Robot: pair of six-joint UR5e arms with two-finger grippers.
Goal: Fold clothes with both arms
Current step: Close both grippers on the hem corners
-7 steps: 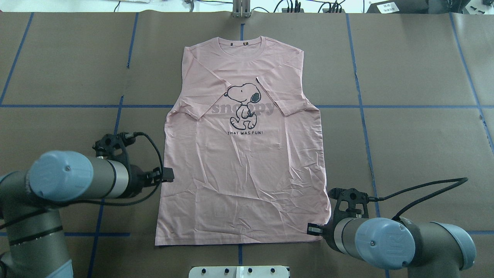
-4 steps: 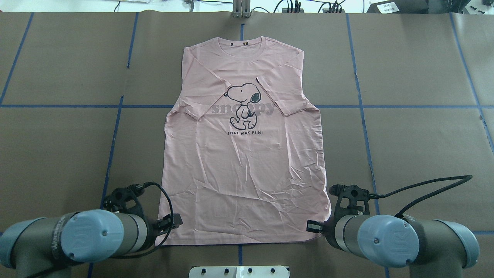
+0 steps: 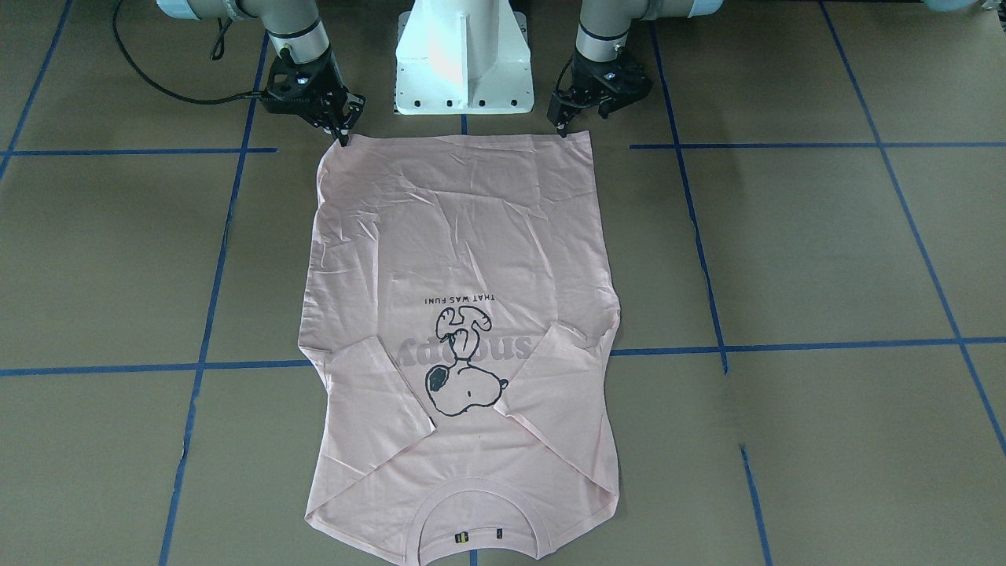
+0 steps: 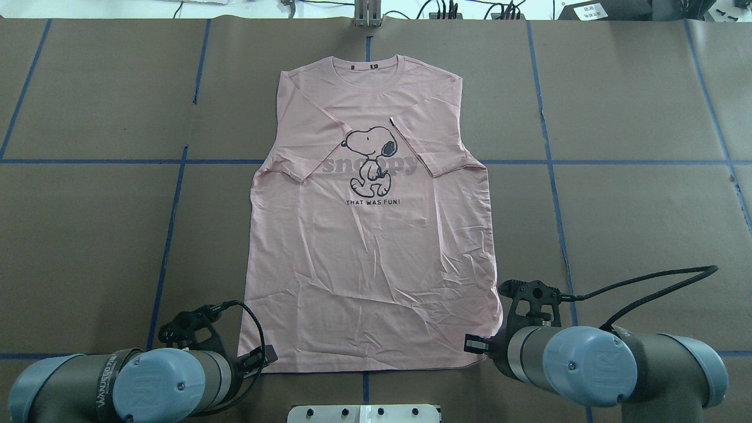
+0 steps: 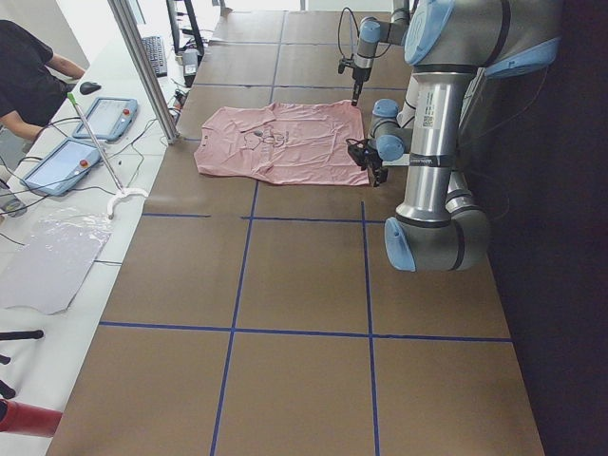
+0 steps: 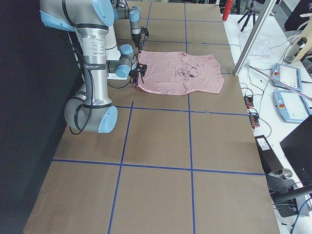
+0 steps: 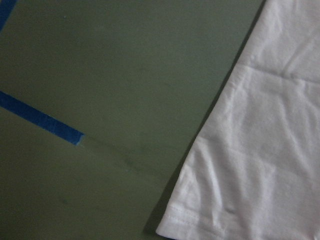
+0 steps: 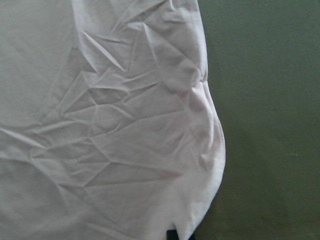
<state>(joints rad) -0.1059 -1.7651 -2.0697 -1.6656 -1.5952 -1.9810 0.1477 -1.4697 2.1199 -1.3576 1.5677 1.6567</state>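
Across the middle of the table [image 4: 646, 223] the T-shirt [image 4: 370, 264] lies flat and print side up, its collar [image 4: 371, 73] toward the top of the overhead frame and its hem along the bottom. My left gripper [image 3: 563, 132] stands at one hem corner, upper right of centre in the front-facing frame, and my right gripper [image 3: 343, 135] stands at the other, upper left of centre. Both tips are at the cloth edge. I cannot tell whether the left jaw is parted or closed, or whether cloth sits between its fingers; the right is nearly closed, most likely with the cloth edge between the fingers.

Edges and room: the side seams run nearly straight. The corner under my right gripper bulges outward in a rounded, crumpled lip, while the corner in my left wrist view is square with a stitched hem. Broad brown surface crossed by blue tape lines [image 4: 170, 235] lies on both sides of the garment. The white pedestal base [image 3: 464, 55] stands just beyond the hem, between my arms.

Condition: pale pink, lightly creased throughout. Both short sleeves are folded inward over the chest, on either side of the dog print [image 4: 370, 161] and partly covering the grey lettering
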